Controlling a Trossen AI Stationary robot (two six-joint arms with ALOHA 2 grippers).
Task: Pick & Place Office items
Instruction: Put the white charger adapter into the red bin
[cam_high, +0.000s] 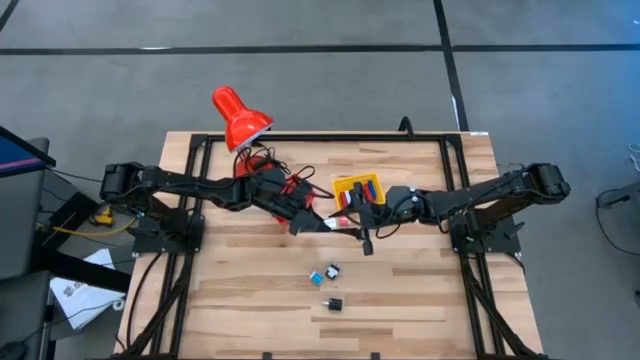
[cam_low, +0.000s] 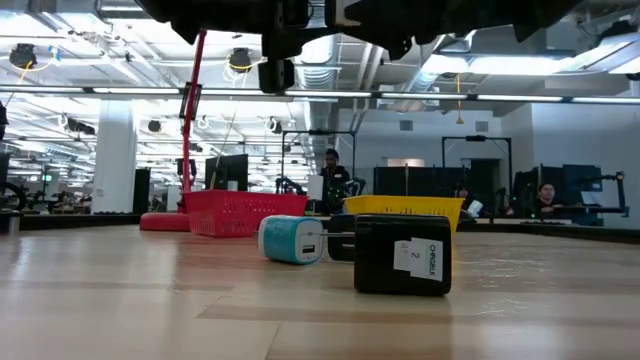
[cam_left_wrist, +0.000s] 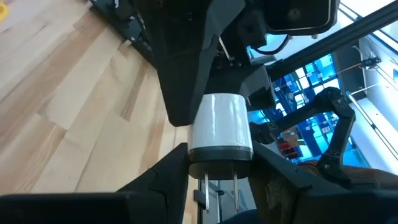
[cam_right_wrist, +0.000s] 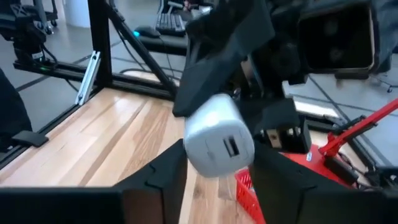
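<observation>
Low view showed you a black blocky plug adapter (cam_low: 402, 254) nearest, a cyan-and-white block (cam_low: 291, 239) at its ten o'clock, then red (cam_low: 245, 212) and yellow mesh baskets (cam_low: 403, 212). Beyond, mid-table, your left gripper (cam_left_wrist: 219, 171) pinched a white cylindrical charger (cam_left_wrist: 220, 127) by its pronged end; your right gripper (cam_right_wrist: 214, 171) had its fingers around the same charger, contact unclear.

The light wooden worktop (cam_high: 250, 290) carries a red desk lamp (cam_high: 240, 117) at its far edge, with a red mesh basket (cam_low: 245, 213) near it and a yellow mesh basket (cam_high: 359, 187) toward the middle. Nearer the front lie three small pieces: a cyan block (cam_high: 315, 278), a black-and-white piece (cam_high: 332, 270) just beside it, and a black block (cam_high: 333, 303) a little apart.
</observation>
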